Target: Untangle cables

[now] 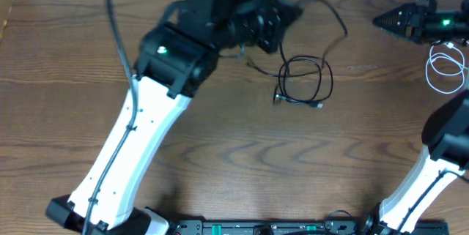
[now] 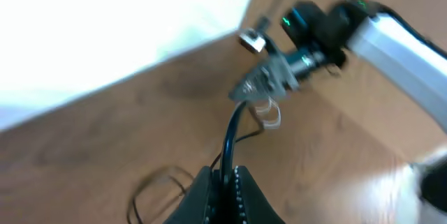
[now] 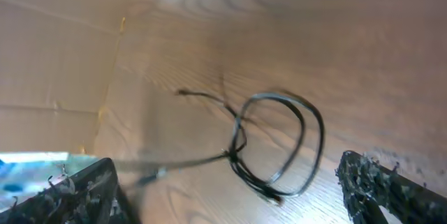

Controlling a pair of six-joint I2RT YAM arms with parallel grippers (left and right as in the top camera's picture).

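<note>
The black cable (image 1: 304, 81) lies in loose loops on the wooden table right of centre, and one strand runs up toward my left gripper (image 1: 284, 14) at the far middle. In the left wrist view my left gripper (image 2: 230, 178) is shut on a strand of the black cable (image 2: 230, 137), with the loops (image 2: 157, 185) lower left. The white cable (image 1: 445, 70) lies coiled at the right edge, apart from the black one. My right gripper (image 1: 388, 21) hovers at the far right, open and empty. The right wrist view shows its gripper (image 3: 237, 196) spread wide above the black loops (image 3: 279, 147).
The table's far edge meets a white surface (image 2: 105, 28). A cardboard wall (image 3: 49, 70) stands at the table's far left. A black bar of equipment (image 1: 256, 228) runs along the near edge. The right arm's body (image 1: 440, 162) rises at the right.
</note>
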